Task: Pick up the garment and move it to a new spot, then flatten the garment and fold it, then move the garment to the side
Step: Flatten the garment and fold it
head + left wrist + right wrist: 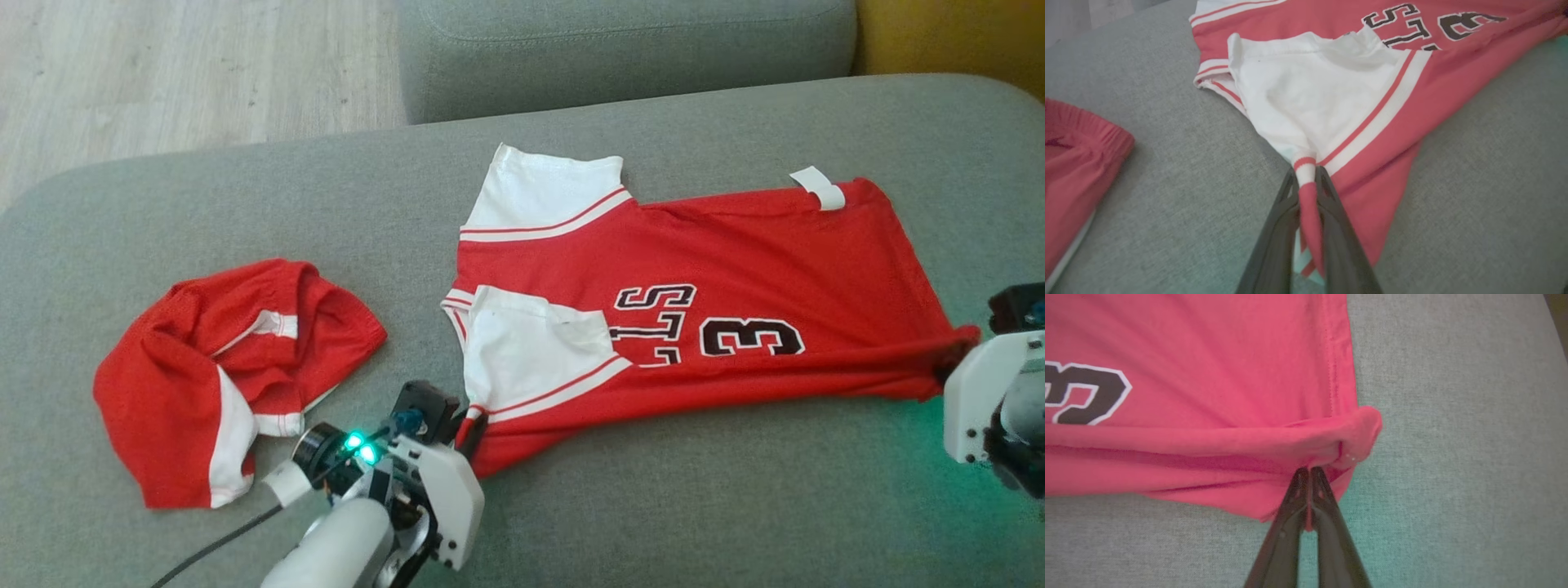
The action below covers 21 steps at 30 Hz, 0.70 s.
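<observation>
2 pincers, both clamped on the jersey (694, 269); it lies mostly flat on the grey sofa cushion (653, 506), long axis left-right across the head view, collar end to my left, hem to my right. Left pincer (1305, 171) is pinched tight on the near sleeve's striped edge, a roll of cloth between the fingers; right pincer (1309, 469) is pinched tight on the near hem corner, cloth bunched just past the tips; so each arm owns the end nearer to it, and the near long edge spans between them with a rolled ridge along it. Jersey body lies beyond both pincers, away from me; my read: next move is to let go of the near edge, both pincers opening. Left forearm comes up from the bottom edge angled right, low over the cushion; right wrist enters from the right edge, fingers pointing left. Red shorts (204, 367) sit crumpled well apart on the left.
</observation>
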{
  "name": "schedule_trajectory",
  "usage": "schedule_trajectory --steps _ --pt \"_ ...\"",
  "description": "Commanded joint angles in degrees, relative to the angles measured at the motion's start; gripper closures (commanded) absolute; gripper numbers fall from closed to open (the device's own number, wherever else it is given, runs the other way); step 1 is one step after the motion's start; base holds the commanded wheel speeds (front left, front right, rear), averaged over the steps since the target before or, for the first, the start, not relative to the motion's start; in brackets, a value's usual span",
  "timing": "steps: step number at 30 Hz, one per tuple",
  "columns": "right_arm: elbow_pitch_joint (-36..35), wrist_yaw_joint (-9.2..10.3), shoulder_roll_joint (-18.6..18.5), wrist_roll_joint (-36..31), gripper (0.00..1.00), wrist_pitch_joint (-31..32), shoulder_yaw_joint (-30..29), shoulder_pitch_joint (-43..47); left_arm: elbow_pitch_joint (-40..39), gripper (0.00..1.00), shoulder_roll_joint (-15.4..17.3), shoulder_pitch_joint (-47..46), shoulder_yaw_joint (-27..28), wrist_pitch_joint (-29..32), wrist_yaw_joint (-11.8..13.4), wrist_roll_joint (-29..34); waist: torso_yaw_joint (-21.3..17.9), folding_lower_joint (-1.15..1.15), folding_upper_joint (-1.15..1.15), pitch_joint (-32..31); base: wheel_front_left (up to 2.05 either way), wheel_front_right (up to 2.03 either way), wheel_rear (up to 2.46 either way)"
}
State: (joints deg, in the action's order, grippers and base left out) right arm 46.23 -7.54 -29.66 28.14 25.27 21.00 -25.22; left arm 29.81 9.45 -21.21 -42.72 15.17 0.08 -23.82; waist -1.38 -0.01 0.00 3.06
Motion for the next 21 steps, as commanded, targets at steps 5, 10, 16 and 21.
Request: schedule_trajectory --steps 5,10,16,21 --pt "-5.8 0.05 -3.1 -0.8 0.00 -4.7 -3.8 1.6 -6.1 0.53 3.1 0.3 1.6 2.0 2.0 -0.1 0.1 0.01 0.00 0.8 0.00 0.00 0.00" --pt "-12.6 0.05 -0.2 -4.2 0.00 -17.3 -11.2 2.1 -11.2 0.00 3.6 1.0 3.3 -0.5 4.6 -0.3 0.1 0.01 0.00 1.8 0.00 0.00 0.00" --pt "-19.5 0.05 5.2 -9.9 0.00 -29.1 -18.0 3.0 -15.6 0.00 2.6 -1.4 8.6 -11.4 7.9 -0.4 -0.7 0.01 0.00 4.4 0.00 0.00 0.00" --pt "-25.1 0.05 11.8 -15.0 0.00 -34.3 -23.0 2.9 -17.1 0.00 3.4 -7.5 13.1 -19.9 6.7 -0.5 -2.6 0.01 0.00 8.8 0.00 0.00 0.00"
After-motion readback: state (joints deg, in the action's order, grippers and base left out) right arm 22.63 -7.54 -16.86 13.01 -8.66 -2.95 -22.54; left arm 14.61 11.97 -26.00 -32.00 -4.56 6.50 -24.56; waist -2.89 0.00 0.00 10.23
